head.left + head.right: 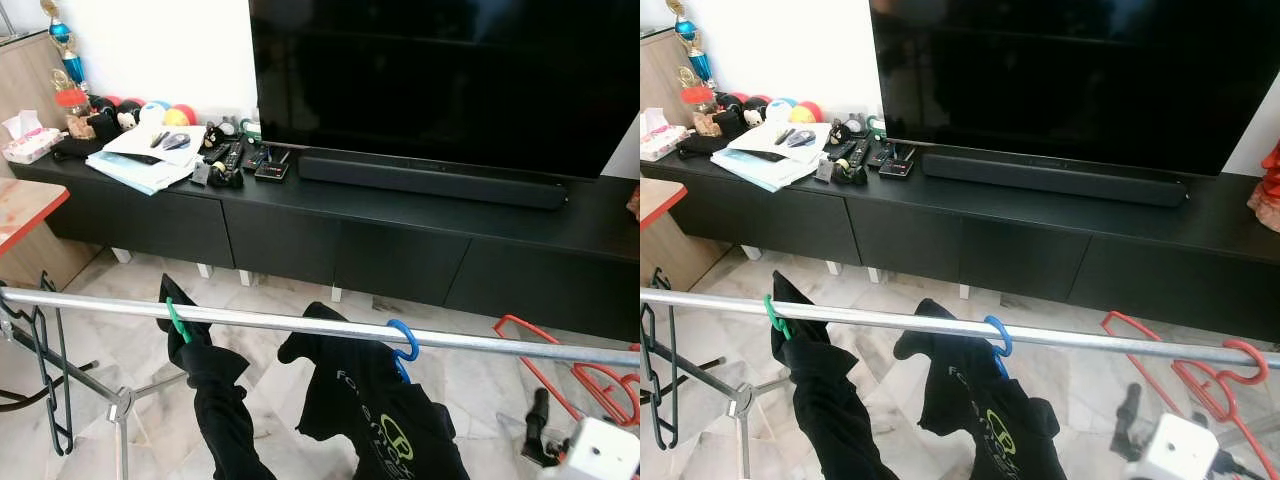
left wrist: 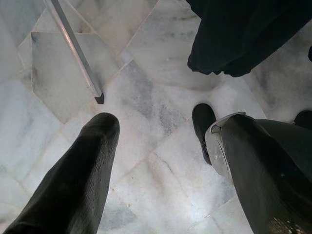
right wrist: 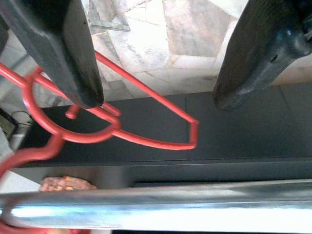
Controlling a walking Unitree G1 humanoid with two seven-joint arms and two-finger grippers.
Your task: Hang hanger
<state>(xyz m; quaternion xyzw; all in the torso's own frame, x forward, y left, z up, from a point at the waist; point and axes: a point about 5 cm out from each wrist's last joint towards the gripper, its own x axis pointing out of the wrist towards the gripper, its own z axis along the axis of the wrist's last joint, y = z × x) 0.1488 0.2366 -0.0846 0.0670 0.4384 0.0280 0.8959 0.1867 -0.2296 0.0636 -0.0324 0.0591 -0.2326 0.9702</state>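
A silver clothes rail (image 1: pixel 300 323) crosses in front of me. A red hanger (image 1: pixel 560 375) hangs at its right end, its hook (image 1: pixel 1246 352) over the rail. My right gripper (image 1: pixel 540 425) is low at the right, just in front of that hanger. In the right wrist view it (image 3: pixel 158 100) stands open, below the rail (image 3: pixel 161 207), and the red hanger (image 3: pixel 146 89) lies beyond its fingers, not clamped. My left gripper (image 2: pixel 161 136) hangs open over the marble floor, holding nothing.
Black garments hang from a green hanger (image 1: pixel 178 325) and a blue hanger (image 1: pixel 405 345) on the rail. Empty black hangers (image 1: pixel 50 380) hang at its left end. Behind stands a long black TV cabinet (image 1: pixel 400 250) with a TV (image 1: pixel 440 70), papers and remotes. A rack leg (image 2: pixel 78 53) stands near my left gripper.
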